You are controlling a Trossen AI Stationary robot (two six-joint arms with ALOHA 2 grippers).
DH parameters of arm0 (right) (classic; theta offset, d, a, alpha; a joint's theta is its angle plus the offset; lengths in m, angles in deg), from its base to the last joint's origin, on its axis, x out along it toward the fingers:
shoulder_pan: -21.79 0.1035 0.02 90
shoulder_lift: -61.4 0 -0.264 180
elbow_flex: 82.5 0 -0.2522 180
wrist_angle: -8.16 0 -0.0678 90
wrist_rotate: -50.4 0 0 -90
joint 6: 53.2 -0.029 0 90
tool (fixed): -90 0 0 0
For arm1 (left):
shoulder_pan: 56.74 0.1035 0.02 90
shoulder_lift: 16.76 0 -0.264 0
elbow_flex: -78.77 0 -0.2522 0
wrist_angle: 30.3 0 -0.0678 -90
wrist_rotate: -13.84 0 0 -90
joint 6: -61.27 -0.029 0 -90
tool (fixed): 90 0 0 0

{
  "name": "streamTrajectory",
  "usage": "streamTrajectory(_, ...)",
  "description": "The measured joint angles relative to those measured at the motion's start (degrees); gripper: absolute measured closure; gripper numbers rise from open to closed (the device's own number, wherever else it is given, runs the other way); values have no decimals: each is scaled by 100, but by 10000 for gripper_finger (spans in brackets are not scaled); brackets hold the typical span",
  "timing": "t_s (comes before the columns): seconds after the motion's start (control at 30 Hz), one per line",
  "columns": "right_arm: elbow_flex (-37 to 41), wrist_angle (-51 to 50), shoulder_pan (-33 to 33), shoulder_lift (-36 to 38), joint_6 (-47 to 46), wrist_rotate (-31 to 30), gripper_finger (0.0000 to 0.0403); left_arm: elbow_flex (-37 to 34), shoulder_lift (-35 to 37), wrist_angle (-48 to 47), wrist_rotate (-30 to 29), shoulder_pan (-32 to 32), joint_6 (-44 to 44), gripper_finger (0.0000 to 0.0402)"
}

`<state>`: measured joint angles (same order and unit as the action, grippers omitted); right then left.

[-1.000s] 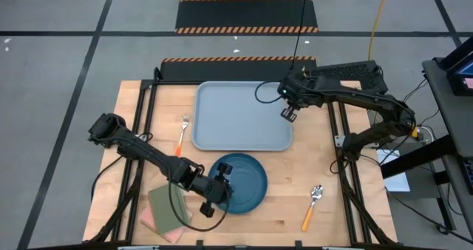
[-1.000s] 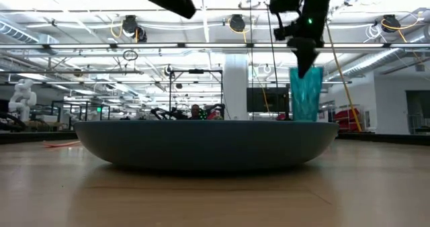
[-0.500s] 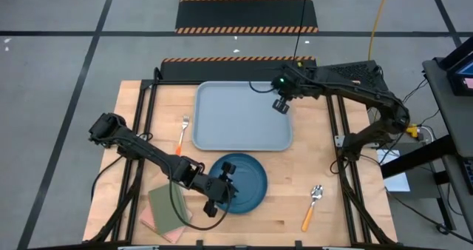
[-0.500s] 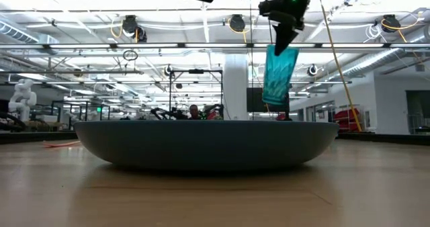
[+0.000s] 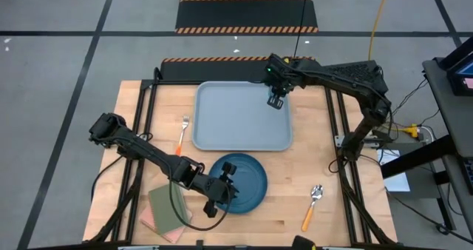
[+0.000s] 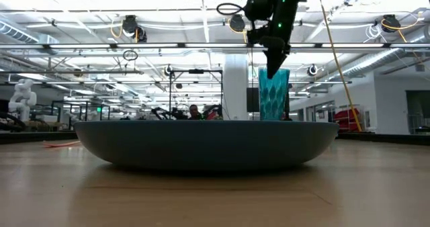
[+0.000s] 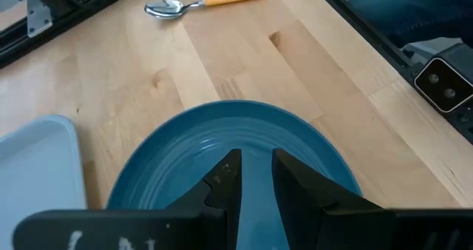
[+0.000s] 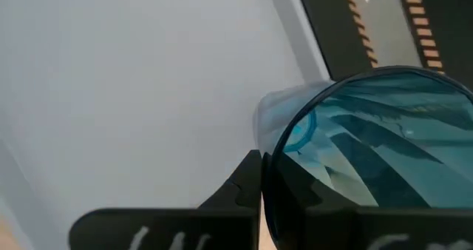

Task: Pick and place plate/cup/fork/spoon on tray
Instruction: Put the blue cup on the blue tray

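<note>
The wooden surface [image 5: 310,169] carries everything. The largest thing on it is the tray [image 5: 222,124], light grey-blue and rectangular, lying flat toward the far edge, about midway between the side edges. The plate [image 5: 247,180], round and dark teal-blue, sits just beside the tray's near rim, toward the near edge of the surface. A green notebook [image 5: 166,205] lies near the near left corner, close to the plate.

The left pincer [image 5: 222,193] is well above the plate's left part; in its wrist view its two dark fingers [image 7: 222,183] stand a small way apart, the plate [image 7: 244,143] spreading out beyond them.

The right pincer [image 5: 276,100] is over the far right corner of the tray. Its fingers are closed on the wall of the cup [image 6: 273,93], a translucent teal-green tumbler that stands about upright beneath it; whether the cup's base touches the tray cannot be told, as the plate hides it in the low view.

The fork [image 5: 182,134], orange-handled, lies on the surface just left of the tray. The spoon [image 5: 312,207] lies near the near right corner, well apart from the plate.
</note>
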<state>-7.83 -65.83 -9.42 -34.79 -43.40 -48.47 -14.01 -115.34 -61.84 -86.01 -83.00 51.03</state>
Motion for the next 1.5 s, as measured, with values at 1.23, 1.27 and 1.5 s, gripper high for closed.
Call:
streamTrajectory(1.23, 2, 105, -474, -378, 348, -174, 347, 0, 1, 2, 7, -11, 216, 321)
streamTrajectory(1.27, 2, 134, -471, -375, 348, -173, 342, 0, 1, 2, 7, -11, 216, 321)
streamTrajectory(1.5, 2, 290, -459, -375, 232, -161, 303, 0, 0, 0, 7, -11, 204, 321)
